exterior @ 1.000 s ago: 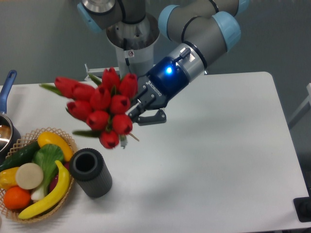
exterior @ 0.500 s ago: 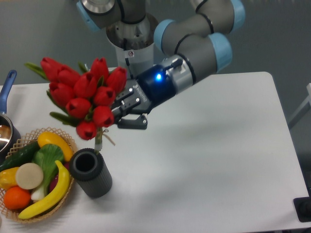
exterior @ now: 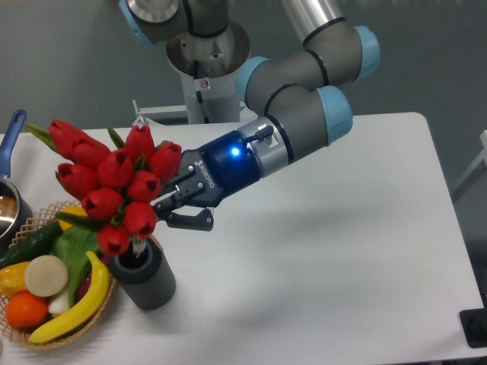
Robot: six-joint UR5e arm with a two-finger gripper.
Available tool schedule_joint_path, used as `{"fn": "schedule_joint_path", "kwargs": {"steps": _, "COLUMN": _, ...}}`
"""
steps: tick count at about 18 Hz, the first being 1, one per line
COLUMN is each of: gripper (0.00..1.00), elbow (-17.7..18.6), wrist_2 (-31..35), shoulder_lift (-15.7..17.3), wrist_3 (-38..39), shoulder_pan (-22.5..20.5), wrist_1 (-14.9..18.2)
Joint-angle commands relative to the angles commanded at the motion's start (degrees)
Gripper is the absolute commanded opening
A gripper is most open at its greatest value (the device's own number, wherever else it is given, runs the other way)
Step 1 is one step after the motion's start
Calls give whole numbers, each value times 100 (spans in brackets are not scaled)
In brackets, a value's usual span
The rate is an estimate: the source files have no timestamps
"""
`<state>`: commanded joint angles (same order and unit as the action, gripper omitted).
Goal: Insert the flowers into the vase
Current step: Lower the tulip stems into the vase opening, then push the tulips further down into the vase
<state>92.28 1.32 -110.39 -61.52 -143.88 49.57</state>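
Observation:
A bunch of red tulip flowers [exterior: 114, 182] with green stems hangs tilted over the left part of the table. My gripper [exterior: 173, 209] is shut on the stems just right of the blooms. The dark grey ribbed vase [exterior: 146, 280] stands upright directly below the bunch. The stem ends reach down into the vase mouth, and the lowest bloom sits just above its rim. The stems inside the gripper are mostly hidden by the blooms.
A wicker basket [exterior: 38, 220] with a banana, cucumber, orange and other produce touches the vase on its left. A pot with a blue handle [exterior: 12, 137] stands at the left edge. The arm's base [exterior: 205, 68] rises behind.
My gripper has carried the flowers left, from above the table's middle to over the vase. The stem ends now dip into the vase mouth.

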Motion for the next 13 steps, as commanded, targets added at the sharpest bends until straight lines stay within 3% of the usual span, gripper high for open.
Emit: {"fn": "schedule_joint_path", "kwargs": {"steps": 13, "gripper": 14, "elbow": 316, "wrist_2": 53, "shoulder_lift": -44, "wrist_3": -88, "shoulder_pan": 18, "wrist_1": -35}}
